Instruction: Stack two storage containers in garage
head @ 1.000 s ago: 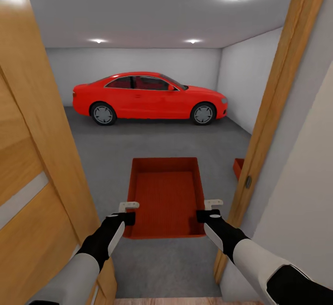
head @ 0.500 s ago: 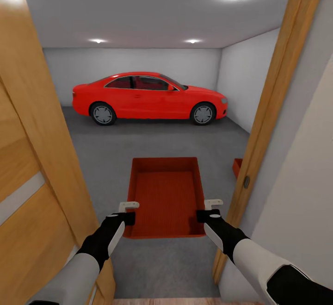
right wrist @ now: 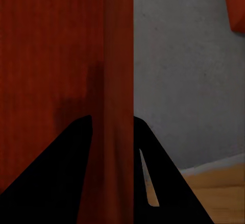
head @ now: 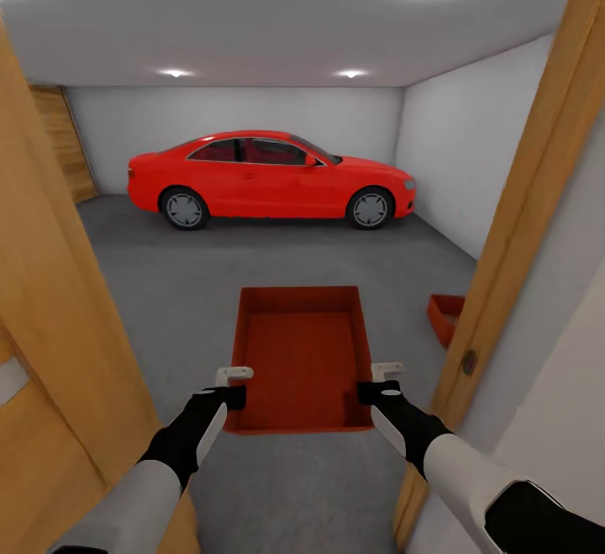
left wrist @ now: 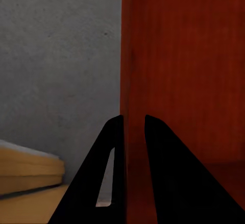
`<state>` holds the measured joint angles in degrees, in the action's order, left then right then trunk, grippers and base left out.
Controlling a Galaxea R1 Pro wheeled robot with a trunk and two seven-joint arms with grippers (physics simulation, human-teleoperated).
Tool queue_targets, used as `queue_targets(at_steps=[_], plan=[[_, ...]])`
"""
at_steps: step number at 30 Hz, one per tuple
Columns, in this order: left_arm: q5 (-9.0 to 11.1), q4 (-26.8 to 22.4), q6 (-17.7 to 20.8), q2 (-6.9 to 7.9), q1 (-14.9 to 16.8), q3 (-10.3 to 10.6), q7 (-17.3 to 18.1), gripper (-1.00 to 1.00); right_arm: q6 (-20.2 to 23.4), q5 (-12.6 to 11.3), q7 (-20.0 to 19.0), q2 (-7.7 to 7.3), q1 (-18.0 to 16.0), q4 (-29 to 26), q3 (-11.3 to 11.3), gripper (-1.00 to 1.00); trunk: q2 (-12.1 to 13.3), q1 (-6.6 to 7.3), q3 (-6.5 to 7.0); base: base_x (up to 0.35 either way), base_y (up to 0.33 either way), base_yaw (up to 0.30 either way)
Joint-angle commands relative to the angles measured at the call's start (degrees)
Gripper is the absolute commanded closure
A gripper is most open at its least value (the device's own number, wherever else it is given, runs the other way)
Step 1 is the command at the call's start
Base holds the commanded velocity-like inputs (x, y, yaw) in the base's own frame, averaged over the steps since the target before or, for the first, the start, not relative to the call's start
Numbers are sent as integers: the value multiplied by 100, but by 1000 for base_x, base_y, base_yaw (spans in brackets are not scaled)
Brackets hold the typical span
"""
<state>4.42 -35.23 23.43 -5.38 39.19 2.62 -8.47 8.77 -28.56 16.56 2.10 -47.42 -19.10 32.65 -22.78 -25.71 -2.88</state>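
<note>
The left gripper [head: 234,386] and right gripper [head: 376,380] each pinch a wall of the carried bin [head: 302,352] (at the garage doorway). The other bin [head: 445,316] already sits on the floor [head: 185,285]; stacking is left.

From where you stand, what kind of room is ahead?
Most likely a garage, seen through a wooden doorway: a red car is parked on a grey concrete floor between plain white walls, under recessed ceiling lights.
</note>
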Motion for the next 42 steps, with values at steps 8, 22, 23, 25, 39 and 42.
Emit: queue_targets(at_steps=[8, 22, 23, 25, 39, 42], plan=[[122, -19, 21, 11, 10, 27, -58, 100, 29, -88, 40, -122, -4, 275, 138, 100, -14, -7, -13, 322, 0, 0], [130, -16, 21, 11, 10, 27, -57, 100, 29, -88, 46, -122, -4, 275, 138, 100, -14, -7, -13, 322, 0, 0], [130, -15, 21, 11, 10, 26, -57, 100, 29, -88, 46, -122, -4, 275, 137, 100, -14, -7, -13, 322, 0, 0], [130, -16, 21, 11, 10, 23, -54, 100, 29, -88, 46, -124, -4, 275, 137, 100, -14, -7, -13, 322, 0, 0], [138, -10, 22, 11, 10, 19, -50, 100, 29, -88, 49, -127, -4, 275, 138, 100, -14, -7, -13, 322, 0, 0], [143, -10, 22, 11, 10, 23, -50, 100, 29, -88, 49, -128, -4, 275, 137, 100, -14, -7, -13, 322, 0, 0]])
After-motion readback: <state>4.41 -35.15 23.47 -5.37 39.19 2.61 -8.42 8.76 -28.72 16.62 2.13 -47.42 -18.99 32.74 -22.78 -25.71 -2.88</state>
